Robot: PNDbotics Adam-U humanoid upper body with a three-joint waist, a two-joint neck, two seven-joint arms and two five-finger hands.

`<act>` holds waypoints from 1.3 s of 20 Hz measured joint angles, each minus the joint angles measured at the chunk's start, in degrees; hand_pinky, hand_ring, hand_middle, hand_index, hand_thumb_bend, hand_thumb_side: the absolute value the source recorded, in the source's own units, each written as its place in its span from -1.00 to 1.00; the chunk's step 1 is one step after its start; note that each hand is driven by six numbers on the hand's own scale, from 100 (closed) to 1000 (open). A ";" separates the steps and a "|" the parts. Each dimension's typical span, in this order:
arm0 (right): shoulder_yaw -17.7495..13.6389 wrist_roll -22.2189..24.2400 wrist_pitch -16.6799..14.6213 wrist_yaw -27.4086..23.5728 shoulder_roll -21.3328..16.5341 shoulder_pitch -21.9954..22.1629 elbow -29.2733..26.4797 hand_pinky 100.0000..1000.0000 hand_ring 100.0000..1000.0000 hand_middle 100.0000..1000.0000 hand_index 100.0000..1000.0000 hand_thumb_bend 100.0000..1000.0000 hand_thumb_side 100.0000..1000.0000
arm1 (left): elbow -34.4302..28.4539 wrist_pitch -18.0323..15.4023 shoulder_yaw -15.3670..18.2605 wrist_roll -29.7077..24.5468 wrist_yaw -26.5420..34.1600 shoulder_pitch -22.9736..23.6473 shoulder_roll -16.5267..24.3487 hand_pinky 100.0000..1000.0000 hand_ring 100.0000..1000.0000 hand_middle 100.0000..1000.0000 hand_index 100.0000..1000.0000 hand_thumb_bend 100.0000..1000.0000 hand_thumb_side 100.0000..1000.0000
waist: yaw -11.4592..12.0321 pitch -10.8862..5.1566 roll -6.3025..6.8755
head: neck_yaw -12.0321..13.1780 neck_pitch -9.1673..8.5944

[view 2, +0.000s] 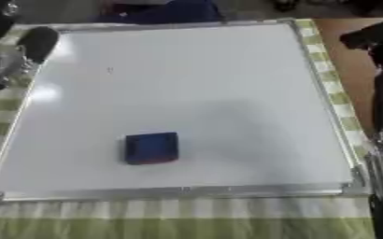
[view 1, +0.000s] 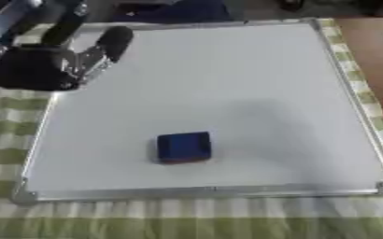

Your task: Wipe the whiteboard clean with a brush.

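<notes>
Fingers of left hand are lying relaxed, not pinching anything; hand is hovering over the whiteboard's far-left corner, holding nothing. Right hand: dark fingers and arm parts are showing along the right edge of the right eye view, but can't tell finger state there.

Brush, a small blue block w/ a darker reddish bottom edge, is sitting flat on the whiteboard, near the front edge, a bit left of centre, well apart from the left hand. Whiteboard is lying on a green-checked cloth over the table. Board surface is looking mostly white; a tiny faint mark is showing in the far-left area, otherwise no writing I can make out.

Judgement: brush not yet picked up, wiping not started.

Risks from here:
- Brush is low and blocky, so fingers coming down off-centre could be nudging it along the slick board instead of gripping.
- Board is resting loose on cloth; sideways wiping could be sliding the board or bunching the cloth.
- Faint mark is easy to miss.
</notes>
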 measured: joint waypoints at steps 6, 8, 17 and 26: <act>0.28 0.49 0.06 0.00 0.00 -0.11 0.00 0.34 0.18 -0.11 -0.09 -1.00 0.89 | -0.10 6.58 -4.71 -10.67 0.97 -2.35 0.22 0.65 0.72 0.51 -0.84 -0.01 0.83 | -0.02 0.00 0.00 | 0.09 -0.21; 0.39 0.66 0.06 -0.01 0.00 -0.11 0.00 0.34 0.18 -0.11 -0.09 -1.00 0.89 | -0.08 8.32 -5.91 -13.17 1.32 -2.97 0.22 0.67 0.75 0.54 -0.83 0.08 0.78 | -0.02 -0.01 0.01 | 0.11 -0.21; 0.62 1.22 0.12 -0.21 -0.01 -0.11 0.00 0.34 0.18 -0.11 -0.09 -1.00 0.89 | 3.53 12.76 -10.94 -20.35 2.67 -4.83 -1.19 0.52 0.66 0.48 -0.99 0.10 0.41 | 0.17 -0.09 0.10 | 0.22 -0.21; 0.91 1.47 0.29 -0.24 -0.01 -0.12 0.00 0.34 0.18 -0.12 -0.09 -1.00 0.89 | 7.84 10.34 -14.72 -23.90 0.48 -6.41 -3.46 0.51 0.70 0.59 -0.99 -0.14 0.08 | -0.02 -0.11 0.19 | 0.28 -0.21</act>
